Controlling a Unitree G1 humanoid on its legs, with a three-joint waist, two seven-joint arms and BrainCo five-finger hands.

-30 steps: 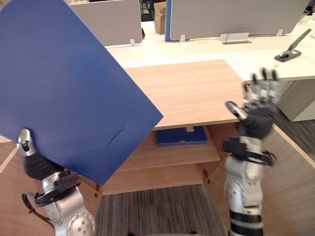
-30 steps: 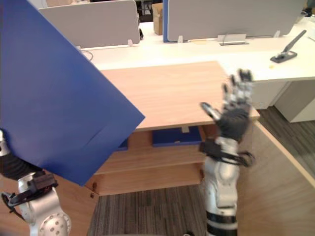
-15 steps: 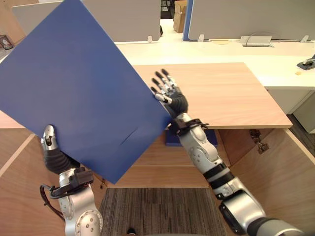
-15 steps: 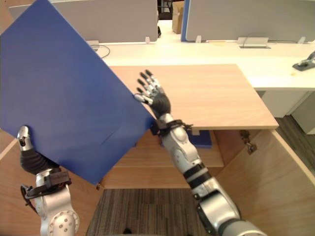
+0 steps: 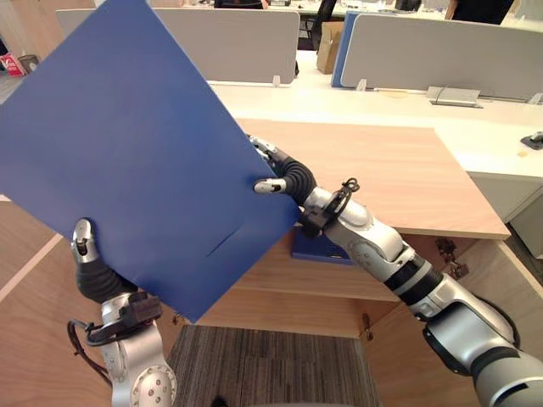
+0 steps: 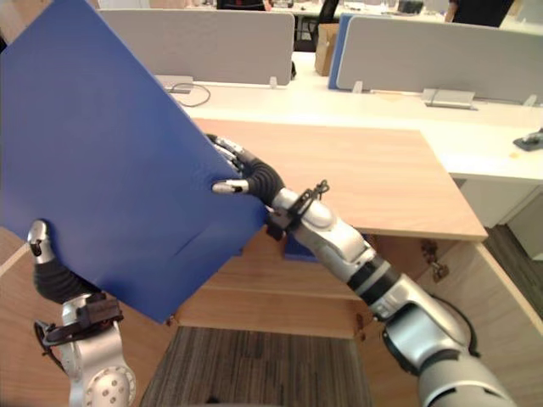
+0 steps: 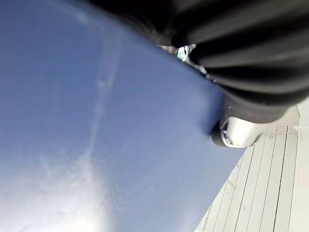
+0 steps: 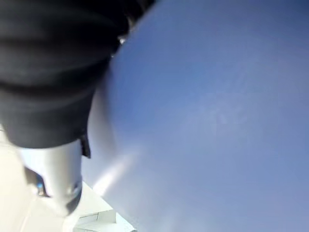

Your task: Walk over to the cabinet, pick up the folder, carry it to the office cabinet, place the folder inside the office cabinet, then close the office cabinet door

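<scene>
Item one, nearest me and in front of the cabinet [image 5: 399,170]: left hand [image 5: 89,267], thumb pressed on the front face of the blue folder [image 5: 144,153] at its lower edge, gripping it; I cannot see the fingers behind the sheet. Item two: the folder itself, held up off the cabinet and tilted with one corner low, covering the cabinet's left side. Item three: right hand [image 5: 288,176], over the cabinet's wooden top, open at the folder's right edge, thumb on the front and fingers going behind. Item four: the cabinet, both doors swung open, grey carpet [image 5: 271,373] at its foot. Item five: a second blue folder [image 5: 318,248] lying flat on the shelf inside the cabinet. Item six, behind the cabinet: white desk [image 5: 339,97], grey dividers [image 5: 237,42], cardboard box [image 5: 327,58].
</scene>
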